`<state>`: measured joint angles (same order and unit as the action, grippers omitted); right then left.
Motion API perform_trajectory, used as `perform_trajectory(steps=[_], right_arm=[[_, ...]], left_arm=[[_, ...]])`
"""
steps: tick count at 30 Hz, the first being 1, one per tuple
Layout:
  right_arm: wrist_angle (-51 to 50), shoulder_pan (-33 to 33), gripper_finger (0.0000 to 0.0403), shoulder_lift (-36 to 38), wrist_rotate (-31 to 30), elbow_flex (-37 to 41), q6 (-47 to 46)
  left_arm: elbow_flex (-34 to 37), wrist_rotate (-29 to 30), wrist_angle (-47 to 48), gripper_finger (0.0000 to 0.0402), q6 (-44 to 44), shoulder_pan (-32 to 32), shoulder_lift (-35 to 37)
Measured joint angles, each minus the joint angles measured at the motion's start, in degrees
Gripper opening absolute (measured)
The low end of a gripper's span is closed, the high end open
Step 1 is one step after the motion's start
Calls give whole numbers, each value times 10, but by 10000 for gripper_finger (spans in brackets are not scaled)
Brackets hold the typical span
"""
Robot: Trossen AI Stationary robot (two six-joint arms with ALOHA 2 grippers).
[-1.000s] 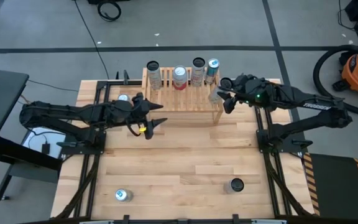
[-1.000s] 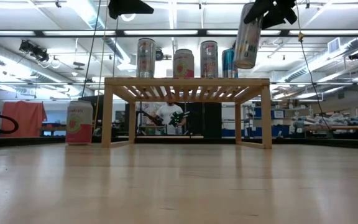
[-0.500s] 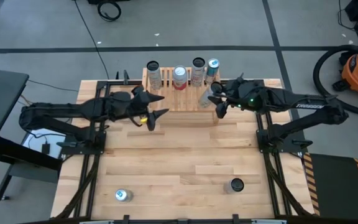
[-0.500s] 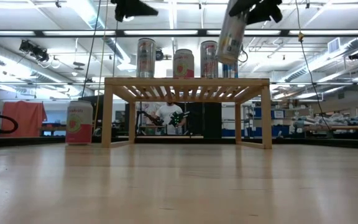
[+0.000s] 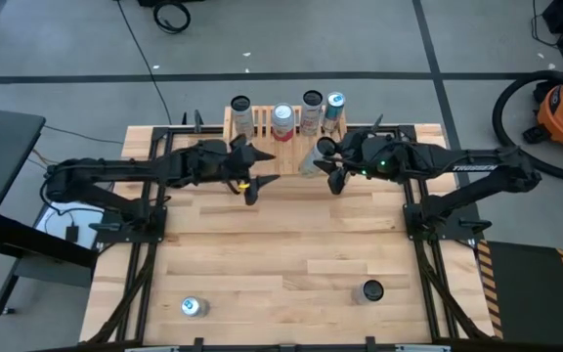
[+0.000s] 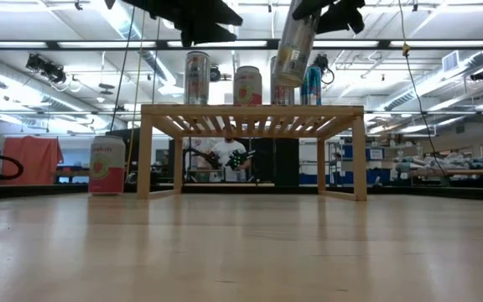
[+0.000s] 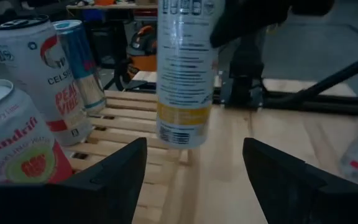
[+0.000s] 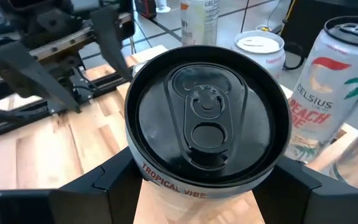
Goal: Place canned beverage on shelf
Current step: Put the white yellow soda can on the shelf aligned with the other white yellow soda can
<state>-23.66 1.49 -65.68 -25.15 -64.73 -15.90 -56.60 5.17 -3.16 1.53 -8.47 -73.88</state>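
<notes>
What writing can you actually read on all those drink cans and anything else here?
"TROPICAL VIBE": on the white black-topped can gripped by the right gripper.
"CELSIUS PEACH VIBE": on the white can with red lettering on the light wooden shelf.
"Spindrift": on the short white-and-pink can.
Fine print on the held can, and lettering on the right arm: too small.

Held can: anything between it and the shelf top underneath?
Nothing. In the low view the held can, in the right pincer, hangs tilted above the shelf; open air beneath it, with standing cans behind.
</notes>
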Motion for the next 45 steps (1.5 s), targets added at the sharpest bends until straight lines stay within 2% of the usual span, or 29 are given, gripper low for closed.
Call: perform_trajectory(steps=[10,20,38,45], right_arm=[[39,-22,257,-35,10,0,7],[84,-25,257,-75,13,0,11],[146,-26,257,-109,46,0,16],[135,-25,257,-130,54,-25,27]], left_arm=[[0,-1,-22,275,3,20,-34],[0,-1,-70,275,-41,22,-55],[0,-5,-64,275,-54,21,-60],[0,-16,-55,275,-54,21,-59]])
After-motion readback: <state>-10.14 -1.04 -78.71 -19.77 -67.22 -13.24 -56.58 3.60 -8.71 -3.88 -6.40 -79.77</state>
